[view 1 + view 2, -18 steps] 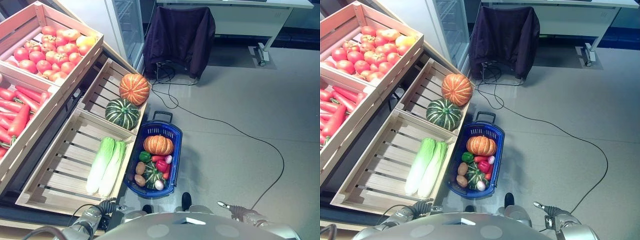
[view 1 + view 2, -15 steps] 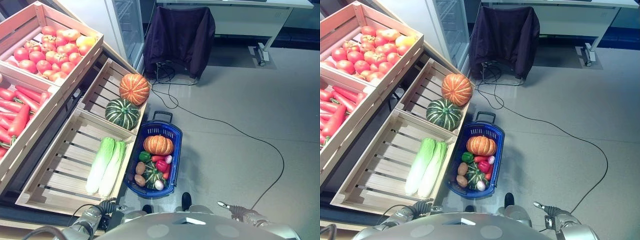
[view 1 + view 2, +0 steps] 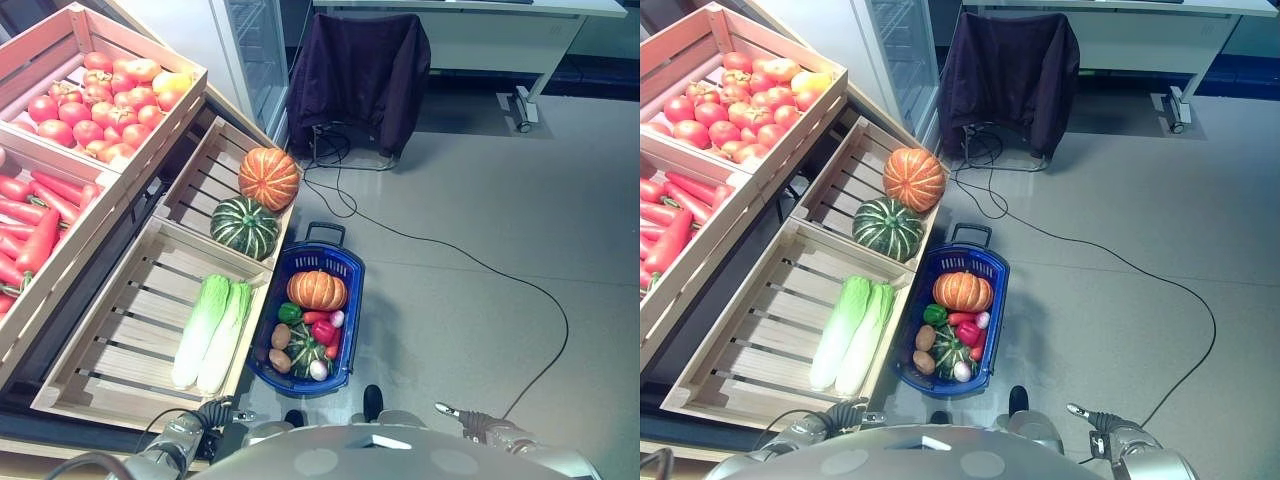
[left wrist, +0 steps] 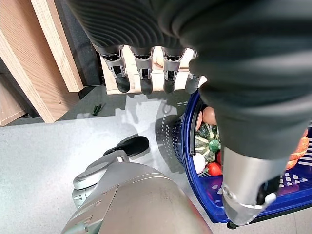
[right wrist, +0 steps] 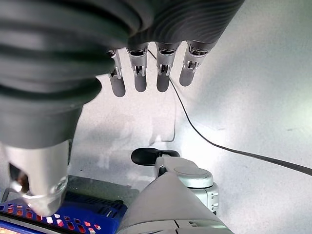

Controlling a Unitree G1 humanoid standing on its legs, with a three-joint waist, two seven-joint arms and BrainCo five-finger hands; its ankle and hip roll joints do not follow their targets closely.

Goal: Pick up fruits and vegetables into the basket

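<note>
Already partly filled | blue basket [image 3: 352, 290] on the floor holds an orange pumpkin [image 3: 316, 290], peppers and potatoes | beside the basket, crates keep two pumpkins [image 3: 256, 203], cabbages [image 3: 212, 332], tomatoes [image 3: 100, 100] | left hand [image 4: 146, 68] and right hand [image 5: 151, 68] hang near the basket, fingers straight, holding nothing.

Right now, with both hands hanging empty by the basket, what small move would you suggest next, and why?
Probably raise the left hand toward the cabbages: they lie in the crate right beside the basket, and both the left and the right hand hang open, holding nothing.
</note>
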